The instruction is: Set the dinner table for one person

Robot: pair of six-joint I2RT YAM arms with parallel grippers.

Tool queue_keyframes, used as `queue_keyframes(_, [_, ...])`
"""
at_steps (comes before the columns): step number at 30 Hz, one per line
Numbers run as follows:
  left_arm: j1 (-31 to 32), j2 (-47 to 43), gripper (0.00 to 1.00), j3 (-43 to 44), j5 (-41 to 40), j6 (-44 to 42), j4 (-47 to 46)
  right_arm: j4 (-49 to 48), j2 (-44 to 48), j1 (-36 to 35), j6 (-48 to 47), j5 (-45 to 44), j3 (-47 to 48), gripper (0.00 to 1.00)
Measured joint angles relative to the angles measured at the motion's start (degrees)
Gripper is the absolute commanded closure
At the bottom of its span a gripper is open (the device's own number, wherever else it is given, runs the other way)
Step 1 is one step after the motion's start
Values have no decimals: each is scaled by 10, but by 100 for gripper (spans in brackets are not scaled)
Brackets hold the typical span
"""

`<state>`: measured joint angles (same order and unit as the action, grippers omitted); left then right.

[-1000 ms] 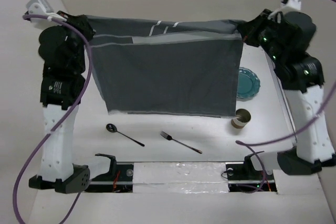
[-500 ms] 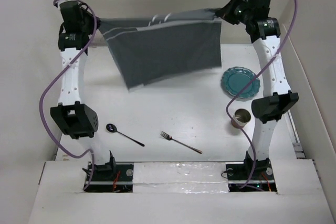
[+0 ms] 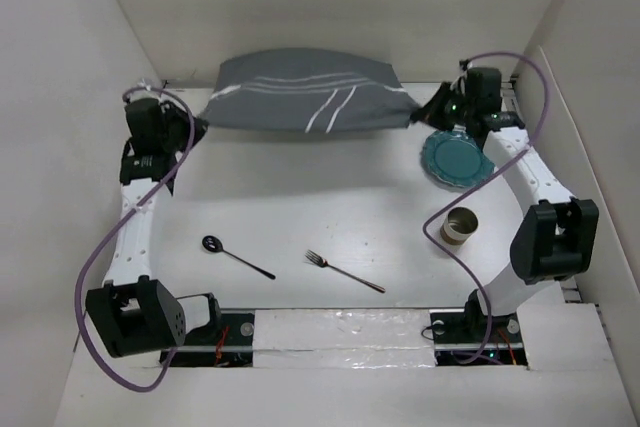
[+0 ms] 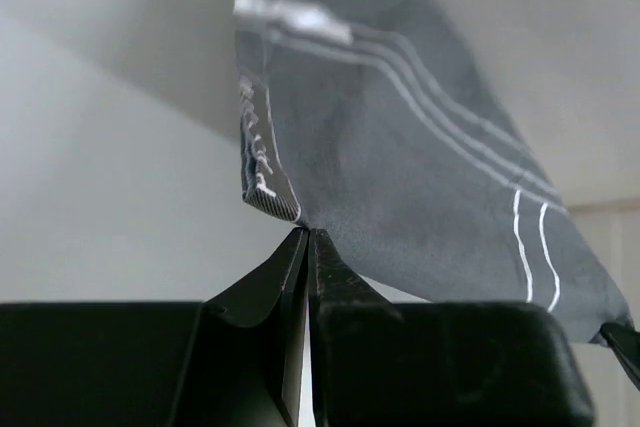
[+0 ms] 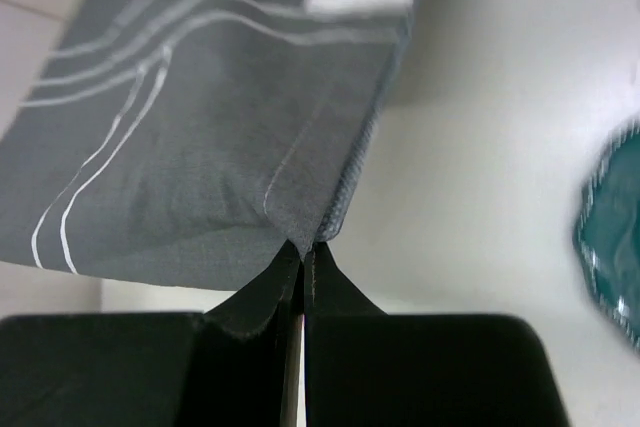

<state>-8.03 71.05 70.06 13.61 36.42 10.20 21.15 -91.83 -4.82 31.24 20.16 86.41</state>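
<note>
- So, the dinner table [image 3: 310, 197] is the big plain white top filling the whole space ahead of the arm bases, boxed in by pale walls.
- The left gripper [image 4: 305, 237] has its two fingers squeezed flat together on one corner of the placemat [image 3: 300, 102] (dark grey cloth, thin white stripes). In the left wrist view the frayed hem bunches up right above the tips.
- The right gripper [image 5: 300, 247] is doing the same on the opposite corner, fingers pinched tight, with the folded hem poking up from between them.
- From the top camera the placemat hangs stretched between the two arms over the far end of the table, close to the back wall [image 3: 330, 7], striped side facing up. Can't tell whether its lower edge touches the tabletop.
- A teal plate [image 3: 458, 159] with a scalloped rim sits on the right side of the table, near the right gripper and partly crossed by that arm. It also shows up as a blurry teal patch at the right edge of the right wrist view.
- A brownish cup [image 3: 460, 226] stands upright, mouth up, closer to the bases than the plate and not touching it.
- A dark spoon [image 3: 236, 256] lies on the near left part of the table, bowl towards the left.
- A fork [image 3: 343, 271] lies to the right of the spoon, tines towards the left, and the two sit roughly parallel and apart.
</note>
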Motion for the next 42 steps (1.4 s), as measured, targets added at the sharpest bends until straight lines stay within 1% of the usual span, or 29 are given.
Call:
queue_keyframes(2, [-1,-17,100,-80,-1,-8,-2,-14,0,-1,0,6,-85,100])
queue_keyframes(6, [-2,-26,100,-217,-2,-14,-2,-26,0,-1,0,11,-219,100])
queue_keyframes(8, [-2,-30,100,-266,-2,-14,0,-37,2,-2,-1,16,-268,100])
queue_keyframes(10, [-2,-30,100,-297,-2,-14,6,-39,4,-3,-5,17,-302,100])
queue_keyframes(16, [-3,-34,100,-314,-2,-17,13,-34,39,-8,-29,8,-360,100])
queue_keyframes(22, [-3,-79,100,-341,-3,-23,38,-19,97,-9,-57,-9,-381,100])
queue_keyframes(29, [-3,-78,100,-341,-1,-29,63,17,155,-17,-74,-23,-428,99])
queue_keyframes(31, [-3,-78,100,-341,-2,-30,68,27,158,-22,-75,-25,-435,95])
queue_keyframes(32, [-3,-78,100,-340,-3,-30,71,31,158,-24,-75,-27,-435,90])
queue_keyframes(33, [-3,-78,91,-340,-3,-30,73,34,158,-27,-75,-28,-436,77])
queue_keyframes(35, [-3,-78,79,-332,-6,-34,88,40,158,-34,-78,-33,-435,65])
queue_keyframes(36, [-3,-78,68,-326,-7,-38,94,45,158,-37,-77,-36,-434,54])
queue_keyframes(38, [-3,-82,60,-312,-6,-44,103,67,158,-43,-78,-41,-421,46])
queue_keyframes(39, [-3,-84,59,-302,-4,-45,106,82,158,-44,-79,-42,-407,40])
queue_keyframes(42, [1,-93,60,-265,7,-47,110,111,158,-46,-82,-46,-338,37])
